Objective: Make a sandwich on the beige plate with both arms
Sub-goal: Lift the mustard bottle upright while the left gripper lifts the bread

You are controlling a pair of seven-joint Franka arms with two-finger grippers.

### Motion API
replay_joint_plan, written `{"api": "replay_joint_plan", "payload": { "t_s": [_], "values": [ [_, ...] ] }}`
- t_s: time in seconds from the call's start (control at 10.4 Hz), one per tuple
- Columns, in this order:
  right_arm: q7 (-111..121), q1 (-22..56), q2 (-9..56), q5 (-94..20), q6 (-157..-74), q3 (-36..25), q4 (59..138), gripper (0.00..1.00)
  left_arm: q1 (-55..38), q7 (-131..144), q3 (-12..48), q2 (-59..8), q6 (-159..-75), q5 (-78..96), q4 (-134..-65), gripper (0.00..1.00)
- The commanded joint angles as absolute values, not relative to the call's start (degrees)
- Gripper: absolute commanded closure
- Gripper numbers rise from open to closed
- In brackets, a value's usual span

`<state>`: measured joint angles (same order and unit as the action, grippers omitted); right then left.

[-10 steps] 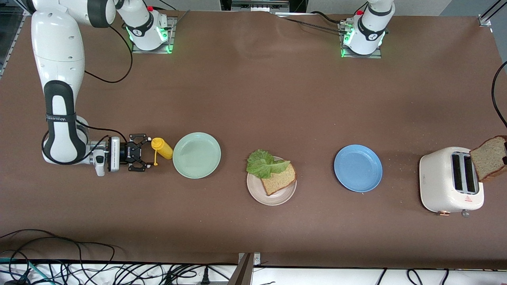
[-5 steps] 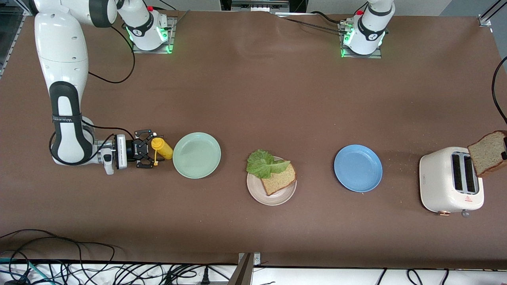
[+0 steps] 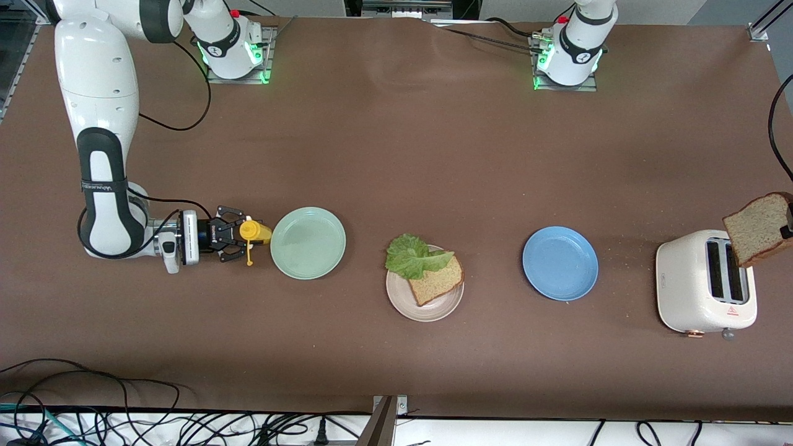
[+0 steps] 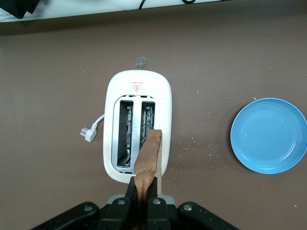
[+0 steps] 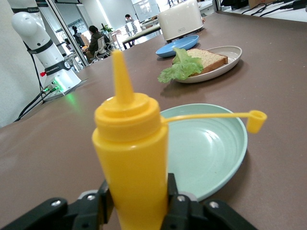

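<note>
Holding a slice of brown bread [image 3: 756, 236] on edge, the left end effector [image 4: 142, 197] hangs over the white toaster [image 3: 706, 290] at the left arm's end of the counter [image 3: 396, 155]; its two black fingers [image 4: 152, 190] are pinched tight on the slice's crust, w/ the slice upright above one side of the toaster's twin slots. Toaster's plug and short cord [image 4: 91, 132] lie on the counter just beside it, crumbs scattered btwn toaster and blue plate [image 3: 560, 262].

Right end effector [image 3: 230, 234] sits low at the right arm's end of the counter, lying sideways, fingers [image 5: 175, 197] closed in on the body of a yellow squeeze bottle [image 3: 253, 233], one each side, touching it. Bottle's cap [image 5: 256, 121] is off the nozzle, sticking out on its thin strap over bare counter beside the mint-green plate [image 3: 308, 242]. Bottle is just beside that plate's rim.

Beige plate [image 3: 425, 291] is mid-counter, btwn the green and blue plates and a bit nearer the front camera than both. On it: one bread slice [image 3: 437, 280] lying flat, w/ a ruffled lettuce leaf [image 3: 412, 256] partly on the slice and overhanging the plate's rim toward the arms' bases. Sandwich so far has no top slice.

Tangle of black cables [image 3: 155, 421] runs along the counter's camera-side edge.
</note>
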<state>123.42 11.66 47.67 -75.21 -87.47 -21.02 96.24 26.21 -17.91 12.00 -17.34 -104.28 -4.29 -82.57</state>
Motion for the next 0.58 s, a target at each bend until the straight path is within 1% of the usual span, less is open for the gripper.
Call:
{"api": "replay_joint_plan", "payload": {
  "t_s": [0.0, 0.1, 0.39, 0.48],
  "values": [
    [119.11, 11.95, 47.55, -75.5, -87.28, -21.09, 94.58, 1.0, 26.1, -14.87, 13.09, -15.47, -102.05, -3.25, -83.14, 1.0],
    [115.7, 12.04, 47.2, -74.98, -87.28, -21.27, 94.05, 1.0, 26.1, -14.51, 13.53, -15.38, -101.95, -3.25, -83.14, 1.0],
    [98.32, 13.18, 46.59, -67.44, -87.36, -21.36, 85.37, 1.0, 26.1, -14.5, 13.54, -15.38, -101.95, -3.25, -83.14, 1.0],
    [90.26, 15.1, 45.62, -65.41, -87.8, -21.71, 83.6, 1.0, 26.1, -14.5, 13.54, -15.38, -101.87, -3.25, -83.14, 1.0]
  ]
}}
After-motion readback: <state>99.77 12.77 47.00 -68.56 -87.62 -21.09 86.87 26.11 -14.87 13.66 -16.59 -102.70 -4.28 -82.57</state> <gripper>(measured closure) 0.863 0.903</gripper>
